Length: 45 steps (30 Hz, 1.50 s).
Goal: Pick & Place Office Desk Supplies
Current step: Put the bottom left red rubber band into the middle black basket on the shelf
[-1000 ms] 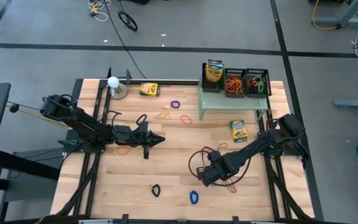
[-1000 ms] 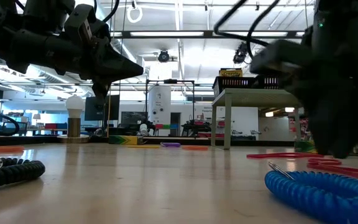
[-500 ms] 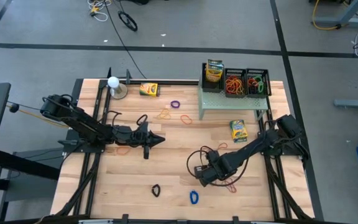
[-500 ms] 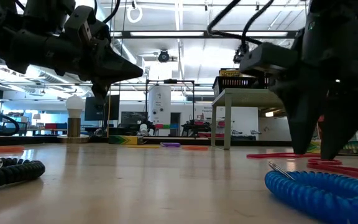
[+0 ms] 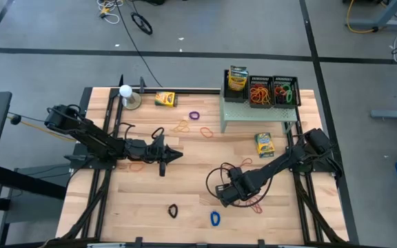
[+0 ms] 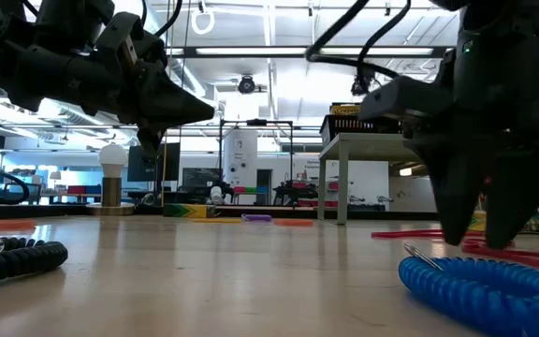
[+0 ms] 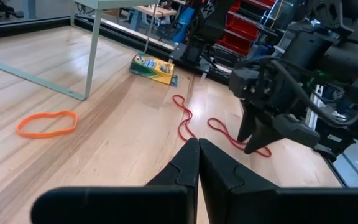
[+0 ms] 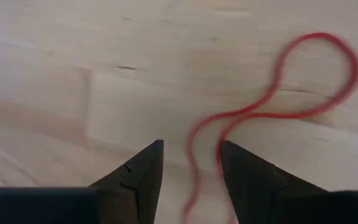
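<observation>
The right end effector (image 5: 220, 195) is seen low over the front right part of the wooden desk (image 5: 185, 172), its two dark fingers (image 8: 143, 171) parted with a clear gap. A thin red rubber band (image 8: 272, 93), twisted into a figure-eight loop, lies flat on the desk, and one end of it runs into the gap between the fingers; nothing is gripped. In the high view the band (image 5: 256, 203) shows just beside that end effector.

The left end effector (image 5: 174, 154) is held above the middle left of the desk with its fingers pressed together and empty.

Other loops are scattered on the desk: a blue one (image 5: 215, 218) and a black one (image 5: 173, 210) near the front, purple (image 5: 194, 115) and orange (image 5: 207, 131) ones farther back. Two yellow-and-green crayon boxes (image 5: 264, 144) (image 5: 165, 99) lie on the desk. Black mesh trays (image 5: 273, 91) holding bands and a third crayon box stand on a pale green shelf (image 5: 253, 114).
</observation>
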Available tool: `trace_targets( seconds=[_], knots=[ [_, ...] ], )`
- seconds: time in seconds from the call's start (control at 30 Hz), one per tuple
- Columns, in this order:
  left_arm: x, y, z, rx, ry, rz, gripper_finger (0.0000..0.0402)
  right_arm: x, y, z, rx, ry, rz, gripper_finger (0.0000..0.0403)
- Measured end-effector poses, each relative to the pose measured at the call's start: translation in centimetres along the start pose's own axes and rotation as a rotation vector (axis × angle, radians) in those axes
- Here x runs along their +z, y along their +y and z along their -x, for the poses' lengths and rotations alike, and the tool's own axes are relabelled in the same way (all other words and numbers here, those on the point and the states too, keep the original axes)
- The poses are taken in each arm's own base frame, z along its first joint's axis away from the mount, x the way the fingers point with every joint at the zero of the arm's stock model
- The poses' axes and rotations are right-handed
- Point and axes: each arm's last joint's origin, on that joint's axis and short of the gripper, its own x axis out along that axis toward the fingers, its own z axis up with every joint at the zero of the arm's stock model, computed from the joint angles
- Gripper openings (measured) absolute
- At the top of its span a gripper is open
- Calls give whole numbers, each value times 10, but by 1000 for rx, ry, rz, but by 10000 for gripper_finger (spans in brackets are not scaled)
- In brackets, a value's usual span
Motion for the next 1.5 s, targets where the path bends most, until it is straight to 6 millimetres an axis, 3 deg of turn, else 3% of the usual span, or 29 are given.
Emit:
trace_targets(
  seconds=[0.17, 0.47, 0.6, 0.8, 1.13, 1.33, 1.5],
  knots=[
    [0, 0, 0, 1, 2, -2, 13, 0, -1, -2, -21, 2, 1, 132],
    [0, 0, 0, 6, 0, -5, 13, 1, -1, -2, -23, -4, 68, 16],
    [0, 1, 0, 37, -10, -5, 13, 5, -1, 9, 2, 2, 106, 7],
    [1, 3, 0, 57, -18, -5, 13, 12, -3, 51, 83, -37, 114, 4],
    [1, 3, 0, 57, -17, -19, 13, 42, -24, 150, 51, -169, 151, 3],
    [1, 3, 0, 56, -18, -25, 13, 75, -41, 212, -11, -327, 141, 3],
    [1, 3, 0, 56, -17, -26, 13, 117, -52, 250, 47, -508, 146, 3]
  ],
)
